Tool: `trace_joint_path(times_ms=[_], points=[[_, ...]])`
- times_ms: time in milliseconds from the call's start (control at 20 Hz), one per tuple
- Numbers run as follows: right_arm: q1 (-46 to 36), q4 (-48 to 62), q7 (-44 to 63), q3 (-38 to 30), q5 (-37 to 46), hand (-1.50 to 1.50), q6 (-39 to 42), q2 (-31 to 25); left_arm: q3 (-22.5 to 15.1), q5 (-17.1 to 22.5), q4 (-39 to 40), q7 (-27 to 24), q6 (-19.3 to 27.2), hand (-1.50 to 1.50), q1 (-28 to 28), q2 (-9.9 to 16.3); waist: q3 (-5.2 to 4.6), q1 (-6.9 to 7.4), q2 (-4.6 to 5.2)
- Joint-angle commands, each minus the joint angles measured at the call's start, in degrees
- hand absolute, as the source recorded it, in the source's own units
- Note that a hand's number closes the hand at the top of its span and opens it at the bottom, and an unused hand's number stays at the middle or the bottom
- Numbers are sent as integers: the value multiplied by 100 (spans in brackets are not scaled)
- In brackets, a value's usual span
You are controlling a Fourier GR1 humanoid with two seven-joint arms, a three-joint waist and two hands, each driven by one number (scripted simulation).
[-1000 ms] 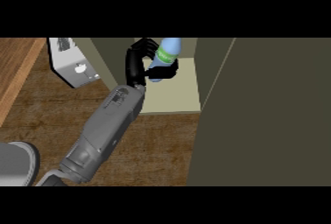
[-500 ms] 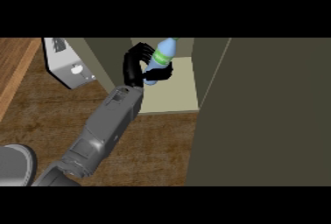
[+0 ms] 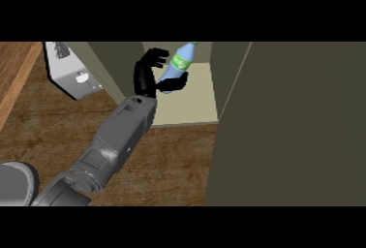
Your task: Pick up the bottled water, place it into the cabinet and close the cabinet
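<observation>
**One hand is letting go of the bottled water inside the open cabinet**

At the far left a strip of lighter wood (image 3: pixel 14 82) runs along the edge of the view, and beside it the darker wooden bench (image 3: pixel 64 131) spreads under the arm. In the lower left corner a round grey shape (image 3: pixel 16 184) shows only in part; I cannot tell what it is. Higher up on the left stands a white appliance (image 3: pixel 71 72) with a small knob on its face. It is just beside the left wall of the cabinet (image 3: pixel 107 63).

A grey forearm (image 3: pixel 114 145) comes up from the lower left and reaches to the cabinet opening. The pictures do not make clear which arm this is. Its black hand (image 3: pixel 146 72) is at the cabinet, and the fingers (image 3: pixel 159 52) have opened away from the bottled water (image 3: pixel 180 60), so the hand is letting go of it. The bottle is pale blue with a green label and is tilted, its top end leaning to the upper right. It is above the pale cabinet shelf (image 3: pixel 190 104), inside the opening; I cannot tell whether its bottom end touches the shelf.

To the right, the open cabinet door (image 3: pixel 300 121) fills the view as a big dull olive panel.
</observation>
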Motion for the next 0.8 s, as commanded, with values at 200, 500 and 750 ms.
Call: trace_joint_path(times_ms=[200, 500, 750], points=[[258, -464, 13, 279, 211, -150, 55, -206, -183, -377, 787, 196, 369, -150, -178, 170, -5, -93, 34], [330, -642, -83, 124, 105, -150, 105, -416, -79, -342, 695, -125, 428, -150, 121, 292, -6, -68, 38], [136, -274, -206, 0, -68, -150, 95, -263, 102, -227, 461, -526, 464, -150, 293, -10, -7, -24, 66]])
